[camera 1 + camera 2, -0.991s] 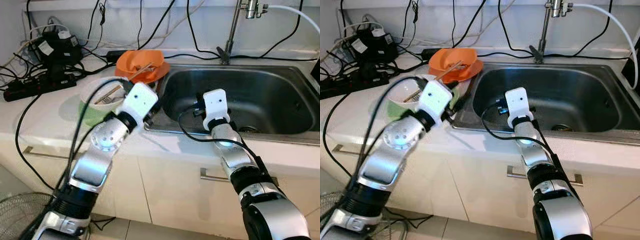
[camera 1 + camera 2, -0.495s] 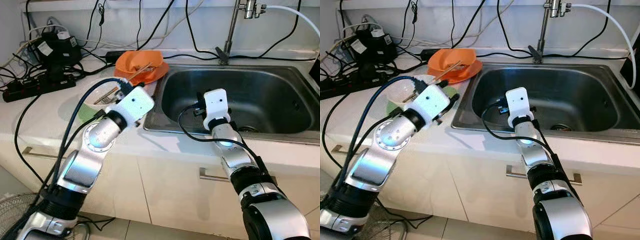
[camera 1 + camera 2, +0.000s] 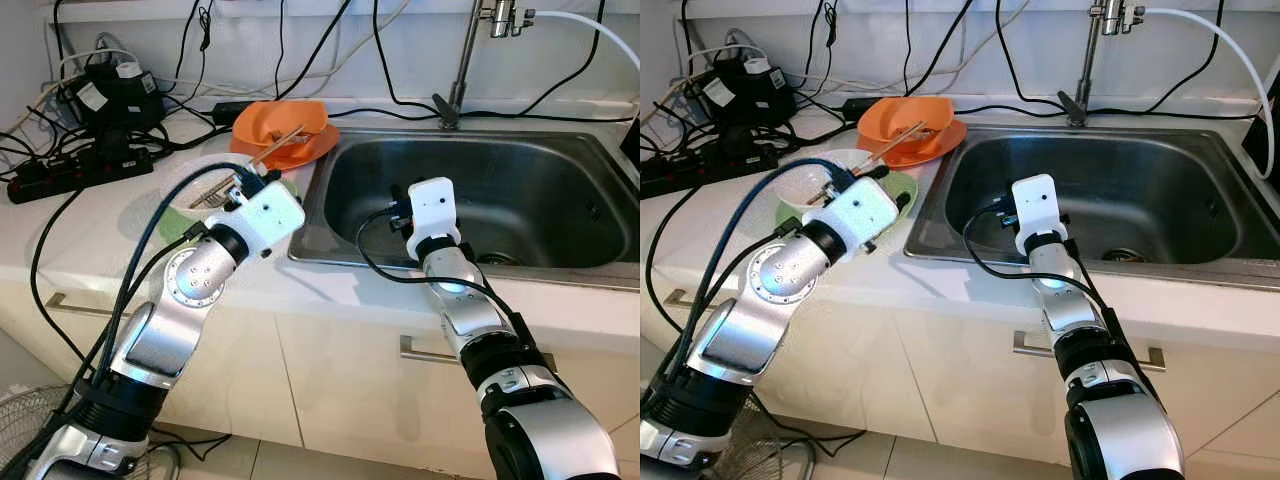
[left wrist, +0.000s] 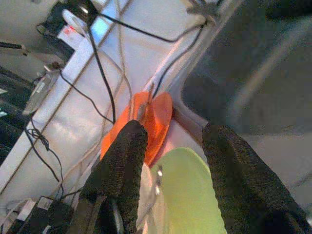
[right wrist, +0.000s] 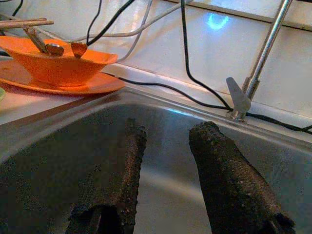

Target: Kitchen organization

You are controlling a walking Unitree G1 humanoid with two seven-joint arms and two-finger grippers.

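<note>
The left claw (image 4: pixel 170 161) is held open and empty over the green plate (image 4: pixel 187 195), presumably for gripping; the right claw (image 5: pixel 165 170), open and empty, is parked over the sink (image 3: pixel 520 190).

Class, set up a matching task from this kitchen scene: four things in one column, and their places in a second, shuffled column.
1. orange bowl
2. right gripper
3. left gripper
4. power strip

A. over the sink basin
B. far left of the counter
C. above the green plate
D. on the orange plate

Pairs: 1-D, 2-A, 3-C, 4-B
</note>
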